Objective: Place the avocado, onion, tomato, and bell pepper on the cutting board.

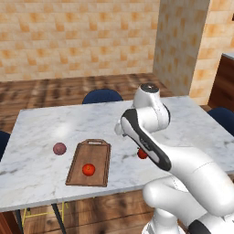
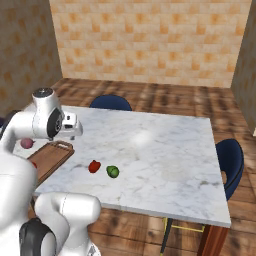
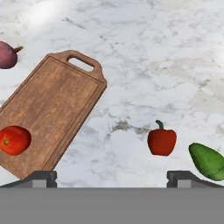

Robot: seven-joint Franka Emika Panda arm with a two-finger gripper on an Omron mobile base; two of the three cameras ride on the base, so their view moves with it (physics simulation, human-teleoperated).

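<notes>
The brown cutting board (image 3: pixel 52 109) lies on the marble table with a red tomato (image 3: pixel 14 140) on its near end. Off the board, beside its handle end, rests the purplish onion (image 3: pixel 8 54). The red bell pepper (image 3: pixel 162 141) and the green avocado (image 3: pixel 208 161) sit side by side on the bare marble to the board's right. My gripper (image 3: pixel 111 179) hangs open above the table, over the gap between board and bell pepper, with nothing between its fingertips (image 3: pixel 41 177). In the right base view, bell pepper (image 2: pixel 94 166) and avocado (image 2: pixel 113 171) lie near the table's front edge.
The marble table (image 1: pixel 55 123) is wide, with bare surface at the back and right. Blue chairs (image 1: pixel 102 96) stand at the far side and at the right end (image 2: pixel 230 160). My own arm (image 1: pixel 151 137) partly covers the bell pepper (image 1: pixel 142 154) in the left base view.
</notes>
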